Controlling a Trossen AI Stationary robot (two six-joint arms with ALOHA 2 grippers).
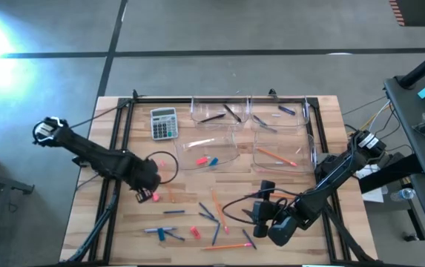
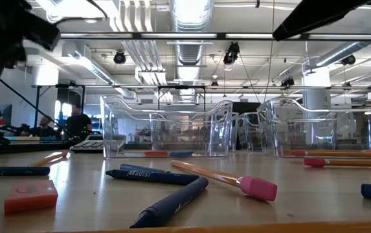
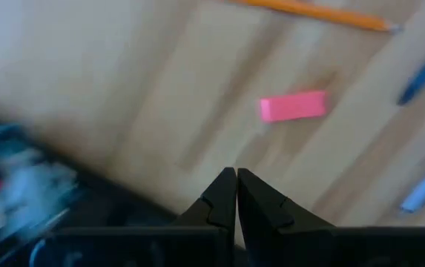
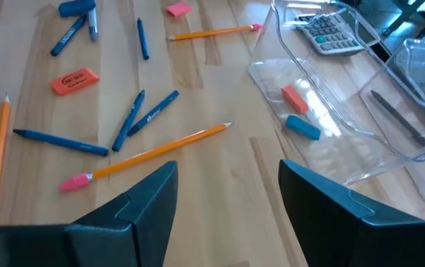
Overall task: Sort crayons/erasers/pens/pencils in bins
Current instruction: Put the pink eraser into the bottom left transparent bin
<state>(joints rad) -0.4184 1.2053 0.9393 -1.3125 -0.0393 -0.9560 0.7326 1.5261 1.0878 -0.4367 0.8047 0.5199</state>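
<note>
My left gripper (image 1: 145, 194) (image 3: 236, 176) hangs shut over the table's left half, pointing down, holding nothing. A pink eraser (image 3: 292, 106) (image 1: 155, 197) lies flat on the wood just beside it. My right gripper (image 1: 258, 202) (image 4: 231, 182) stands open above the near right part, nothing between its fingers. Orange pencils (image 4: 160, 148), blue crayons and pens (image 4: 134, 115) and an orange eraser (image 4: 73, 81) lie scattered on the wood ahead of it. Four clear bins (image 1: 206, 152) stand at the far centre; the near left one holds erasers (image 4: 301, 126).
A grey calculator (image 1: 163, 122) lies left of the bins. The far bins (image 1: 216, 113) hold dark pens and the near right bin (image 1: 282, 154) holds a pencil. Black frame rails (image 1: 119, 133) run along the table's left and right sides. A cable loop (image 1: 169, 165) lies by my left arm.
</note>
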